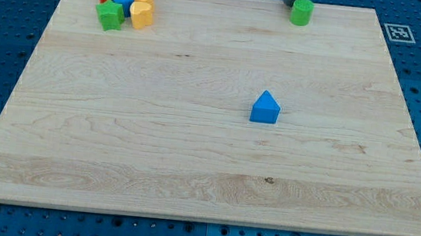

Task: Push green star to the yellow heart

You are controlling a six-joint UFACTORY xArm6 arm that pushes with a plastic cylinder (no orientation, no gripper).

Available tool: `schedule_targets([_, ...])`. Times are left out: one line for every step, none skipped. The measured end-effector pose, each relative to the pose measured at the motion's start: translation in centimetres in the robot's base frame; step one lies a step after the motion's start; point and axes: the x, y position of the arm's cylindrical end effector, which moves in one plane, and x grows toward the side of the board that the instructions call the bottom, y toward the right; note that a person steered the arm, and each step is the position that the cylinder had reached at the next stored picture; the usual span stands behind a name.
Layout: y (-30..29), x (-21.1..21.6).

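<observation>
My tip (292,4), the dark rod's lower end with no hand to open or close, touches the green cylinder block (302,12) at the wooden table's (191,155) top edge, while the green star block (110,15) sits beside the yellow heart block (141,14) in the top-left corner.

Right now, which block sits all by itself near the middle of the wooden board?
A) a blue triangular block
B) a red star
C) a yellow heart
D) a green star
A: the blue triangular block stands alone right of the board's centre, while the red, yellow and blue blocks and the green star huddle at the view's top left, and a green cylinder sits at the top edge beside my tip.
</observation>
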Motion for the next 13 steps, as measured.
schedule_targets([0.3,1.5])
schedule_targets([1.9,4.4])
schedule_targets([4.1,7.7])
schedule_targets([1.4,10.7])
schedule_targets([-6.5,13.2])
schedule_targets([-15.5,15.9])
schedule_targets([-24.8,17.7])
schedule_targets([-33.2,17.0])
schedule_targets([-37.7,12.5])
schedule_targets([-37.8,9.6])
schedule_targets([-37.7,8.5])
schedule_targets([-37.3,8.5])
schedule_targets([-35.8,9.8])
